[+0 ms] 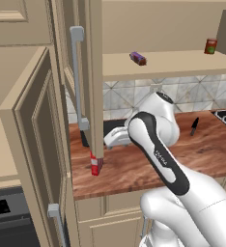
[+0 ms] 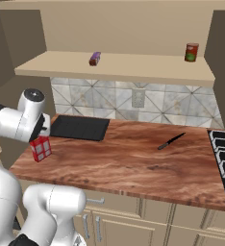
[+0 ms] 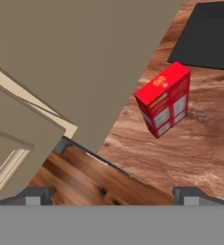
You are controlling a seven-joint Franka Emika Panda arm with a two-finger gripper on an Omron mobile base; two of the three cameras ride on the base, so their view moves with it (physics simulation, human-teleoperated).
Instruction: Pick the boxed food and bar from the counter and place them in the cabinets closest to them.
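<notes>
Beige wooden cabinets (image 1: 33, 125) with panelled doors and long grey bar handles stand open above and to the side of the pincer, so that their tan shelf (image 2: 133, 67) is free to receive goods; that shelf lies well above the pincer.

The reddish-brown wood-grain table (image 2: 133, 158) spreads below and ahead of the pincer and carries the loose items at working height. A flat black mat (image 2: 80, 127) rests on it beyond the pincer, against the tiled wall.

The white arm (image 1: 158, 159) reaches over the table, with the hand still above the box.

The small upright red cardboard box (image 3: 164, 99), one of the task's two things, stands on the table just ahead of the pincer, apart from both tips and close beside the open cabinet door. It is upright, which presents narrow faces for a side grasp.

The pincer (image 3: 112, 195) has its two dark tips spread wide apart and holds nothing; judged from this, an approach to the box is in hand.

A small red-and-green can (image 2: 192, 52) sits on the shelf, far above and to the side.

The small dark purple wrapped bar (image 2: 95, 58) already lies on the shelf, well above the pincer; that half of the task appears done.

A black knife (image 2: 171, 141) lies on the table, well apart.
</notes>
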